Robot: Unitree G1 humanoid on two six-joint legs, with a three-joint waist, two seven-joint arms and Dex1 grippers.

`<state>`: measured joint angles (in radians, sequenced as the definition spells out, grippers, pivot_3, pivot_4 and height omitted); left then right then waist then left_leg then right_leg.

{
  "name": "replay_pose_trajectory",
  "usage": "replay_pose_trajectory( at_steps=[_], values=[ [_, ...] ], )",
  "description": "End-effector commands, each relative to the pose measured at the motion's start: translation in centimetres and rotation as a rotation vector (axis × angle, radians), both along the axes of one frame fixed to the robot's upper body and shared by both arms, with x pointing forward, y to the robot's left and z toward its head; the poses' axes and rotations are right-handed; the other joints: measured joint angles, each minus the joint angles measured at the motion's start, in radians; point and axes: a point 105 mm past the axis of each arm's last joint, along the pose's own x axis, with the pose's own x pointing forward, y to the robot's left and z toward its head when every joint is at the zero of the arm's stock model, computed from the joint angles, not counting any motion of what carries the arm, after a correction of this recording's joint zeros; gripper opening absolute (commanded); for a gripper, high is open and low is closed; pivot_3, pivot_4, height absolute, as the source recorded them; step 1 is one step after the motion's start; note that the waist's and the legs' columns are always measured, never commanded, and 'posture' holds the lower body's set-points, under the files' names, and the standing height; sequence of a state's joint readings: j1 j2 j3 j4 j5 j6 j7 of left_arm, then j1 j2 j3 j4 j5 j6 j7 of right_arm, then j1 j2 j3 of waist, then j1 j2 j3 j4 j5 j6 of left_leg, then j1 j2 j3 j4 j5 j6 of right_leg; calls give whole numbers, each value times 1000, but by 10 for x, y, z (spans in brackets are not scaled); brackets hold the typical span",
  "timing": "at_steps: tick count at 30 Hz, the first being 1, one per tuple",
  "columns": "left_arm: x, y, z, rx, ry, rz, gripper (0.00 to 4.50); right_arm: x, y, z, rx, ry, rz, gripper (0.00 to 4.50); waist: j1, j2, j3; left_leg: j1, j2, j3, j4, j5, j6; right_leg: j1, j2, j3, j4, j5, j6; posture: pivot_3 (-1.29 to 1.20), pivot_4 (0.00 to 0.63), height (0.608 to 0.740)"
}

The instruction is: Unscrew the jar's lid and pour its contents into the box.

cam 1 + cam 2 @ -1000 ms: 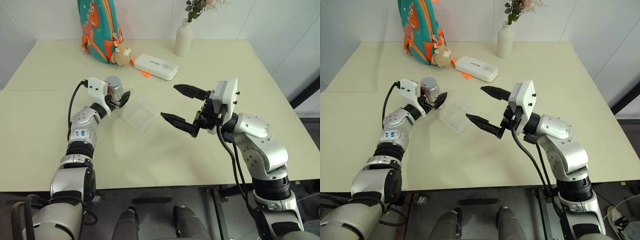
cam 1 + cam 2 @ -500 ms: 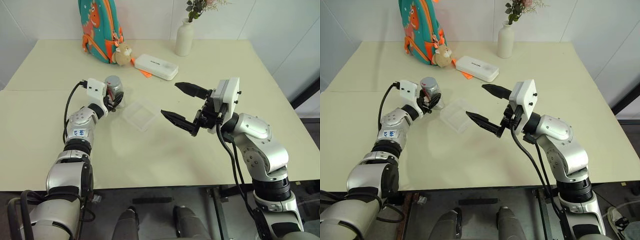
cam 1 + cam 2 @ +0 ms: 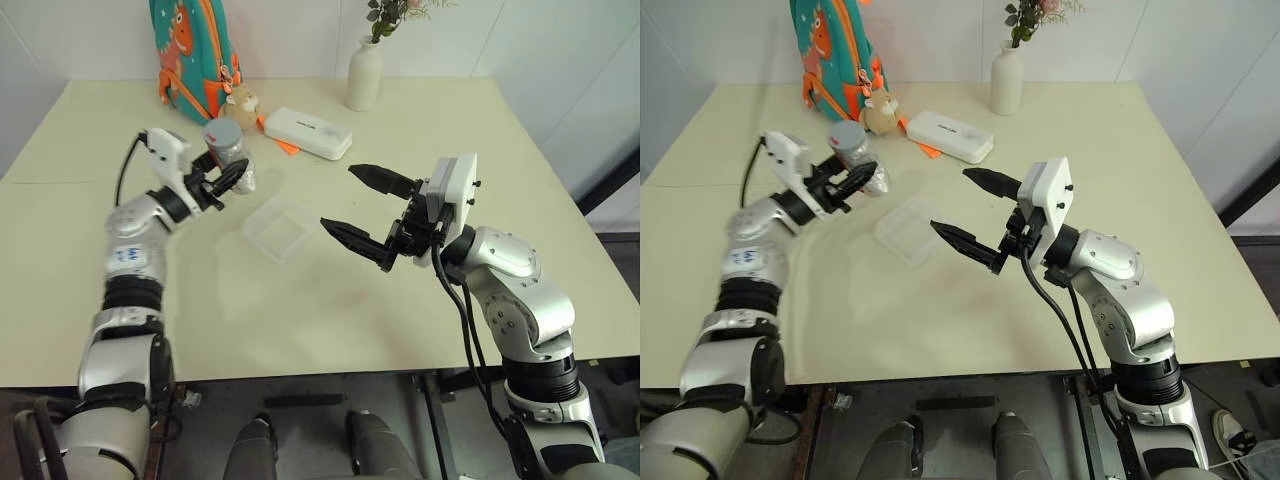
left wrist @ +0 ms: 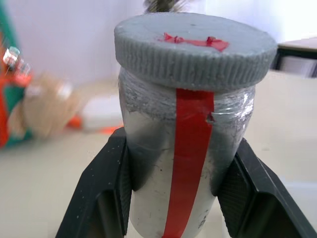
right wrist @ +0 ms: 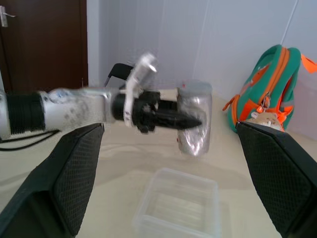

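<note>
Jar held aloft, small silvery-grey cylinder (image 3: 229,152) pinched in the left gripper (image 3: 232,177), grey ribbed lid (image 4: 195,48) on.

Head views: right gripper (image 3: 352,205) spread empty beside the shallow clear plastic box (image 3: 277,226).
Left wrist view: black fingers (image 4: 106,191) clamp the jar's body.
Right wrist view: jar above the box; twisting could spin it loose.

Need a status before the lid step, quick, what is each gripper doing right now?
Left gripper: closed on the jar, lid still on.
Right gripper: open, holding nothing, near the box.
</note>
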<state>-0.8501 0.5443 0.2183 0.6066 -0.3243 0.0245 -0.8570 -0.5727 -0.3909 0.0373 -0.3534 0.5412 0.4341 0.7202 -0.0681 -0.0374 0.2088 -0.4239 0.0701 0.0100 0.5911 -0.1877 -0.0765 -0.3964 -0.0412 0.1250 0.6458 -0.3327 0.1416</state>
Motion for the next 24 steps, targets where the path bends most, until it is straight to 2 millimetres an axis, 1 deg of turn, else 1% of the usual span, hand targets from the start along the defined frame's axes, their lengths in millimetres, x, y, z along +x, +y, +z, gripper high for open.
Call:
replay_pose_trajectory(
  at_steps=[1, 3, 5, 9, 11, 15, 24],
  values=[
    [-37, -15, 12, 105, 27, -178, 1884, -9, 17, 20, 23, -17, 45, 4500, -5, 0, 0, 0, 0, 0, 0, 0, 0, 0, 0, 0, 1, 0, 0, 0, 150, 740],
    [-54, -26, 10, 128, 70, -245, 1884, -9, 29, 25, 13, 3, 62, 4500, -6, 0, 0, 0, 0, -1, 0, 0, 0, 0, 0, 0, 2, 0, -1, 0, 150, 740],
    [-64, -36, 7, 144, 98, -291, 1884, -9, 40, 28, 7, 17, 74, 4500, -3, 0, 0, 0, 0, -1, 2, 0, 0, 0, 0, 0, 4, 0, -1, 0, 150, 740],
    [-74, -55, -3, 142, 142, -347, 1884, -5, 62, 26, -36, 36, 87, 4500, 1, 0, 0, 0, 0, -2, 4, 1, 0, 0, 0, 0, 5, -1, -1, 0, 150, 740],
    [-78, -63, -6, 127, 156, -374, 1884, -3, 70, 24, -52, 39, 90, 4500, 1, 0, 0, 0, 0, -2, 4, 1, 1, 0, 0, 0, 5, -1, -2, 0, 150, 740],
    [-81, -72, -8, 120, 166, -403, 1884, 3, 76, 22, -68, 43, 77, 4500, 3, 0, 0, 0, 0, -2, 4, 1, 1, -1, 0, 0, 5, -1, -2, 0, 150, 740],
    [-83, -77, -11, 137, 168, -435, 1884, 14, 76, 16, -103, 35, 60, 4500, 2, 0, 0, 0, 0, -1, 1, 1, 1, -2, 0, 0, 4, -1, -2, 0, 150, 740]
  ],
)
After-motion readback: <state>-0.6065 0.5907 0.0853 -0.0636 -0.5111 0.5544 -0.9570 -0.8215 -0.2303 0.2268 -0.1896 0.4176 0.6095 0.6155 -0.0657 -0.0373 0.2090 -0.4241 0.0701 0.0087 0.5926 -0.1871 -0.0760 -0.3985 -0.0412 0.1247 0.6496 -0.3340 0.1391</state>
